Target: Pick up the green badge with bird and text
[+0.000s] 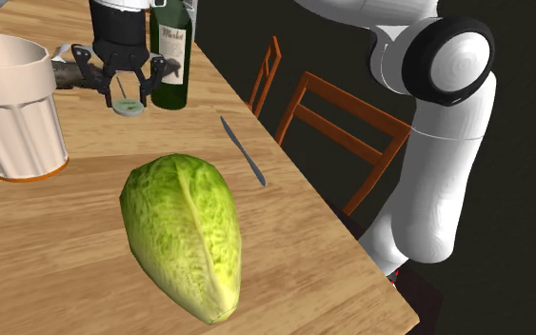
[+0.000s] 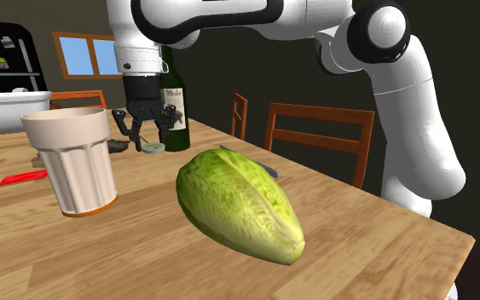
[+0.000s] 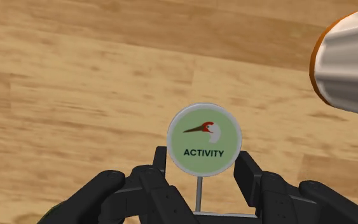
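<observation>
Shoulder view: hand hangs beside dark bottle, green badge at its fingertips, low over wooden bench; second exterior view: badge shows between ribbed cup and bottle, behind lettuce; wrist view: fingers wide open, on either side of badge; bird and "ACTIVITY" legible.

bottle: just beside the gripper, blocks that side.
cup: near, on the opposite side.
finger gap: mostly open, only the badge's thin stem in it.
lettuce, knife: well apart, toward the stand.
table: bare wood under the gripper.
</observation>
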`<state>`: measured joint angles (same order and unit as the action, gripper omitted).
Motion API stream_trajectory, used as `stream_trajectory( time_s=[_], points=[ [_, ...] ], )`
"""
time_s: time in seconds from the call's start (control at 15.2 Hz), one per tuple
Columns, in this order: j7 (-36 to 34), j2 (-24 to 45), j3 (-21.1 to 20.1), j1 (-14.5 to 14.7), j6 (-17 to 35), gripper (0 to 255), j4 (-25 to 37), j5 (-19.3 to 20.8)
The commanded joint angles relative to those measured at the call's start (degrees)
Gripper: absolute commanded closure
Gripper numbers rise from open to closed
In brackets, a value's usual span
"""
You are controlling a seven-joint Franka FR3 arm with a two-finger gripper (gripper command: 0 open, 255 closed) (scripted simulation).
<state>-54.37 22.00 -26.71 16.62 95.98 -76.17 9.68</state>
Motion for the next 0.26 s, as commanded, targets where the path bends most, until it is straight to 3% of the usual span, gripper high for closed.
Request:
stream_trajectory(
  time_s=[0.0,0.2],
  points=[
    [0.0,0.3,0.0,0.3,-1.7,255,2.0,0.1],
    [0.0,0.5,0.0,0.5,-2.7,255,3.2,0.2]
  ],
)
